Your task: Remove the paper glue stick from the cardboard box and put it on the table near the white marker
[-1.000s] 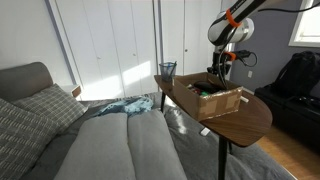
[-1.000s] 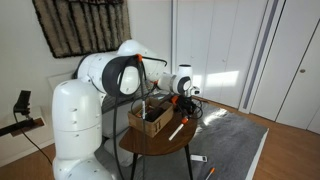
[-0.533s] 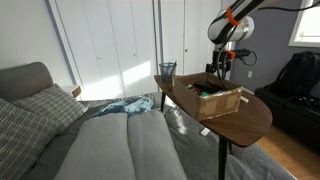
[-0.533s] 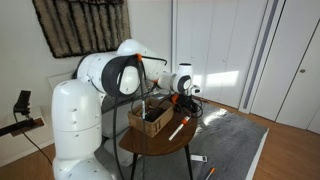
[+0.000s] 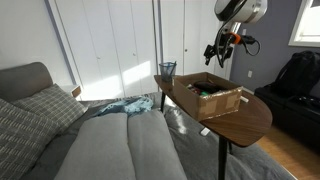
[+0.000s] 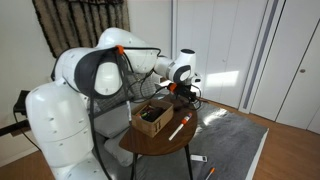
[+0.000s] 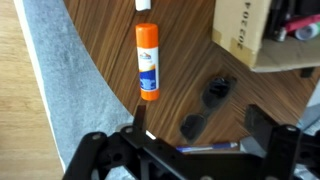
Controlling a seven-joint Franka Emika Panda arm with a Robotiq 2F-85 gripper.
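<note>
Orange-capped plastic, probably light, stiff, slick: best pinched across mid-barrel of glue stick (image 7: 147, 62) lying on surface (image 7: 190, 50) near white marker (image 7: 143, 4), with jaws spread empty

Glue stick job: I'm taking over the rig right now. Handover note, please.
Gripper: open and empty, held up above the table.
Glue stick: lying flat on the table, outside the cardboard box. It is roughly in line with the white marker, with a small gap between them.
Done: the stick is out of the box and set down near the marker.
Left: probably nothing on the stick itself. Check the placement and park the arm.
</note>
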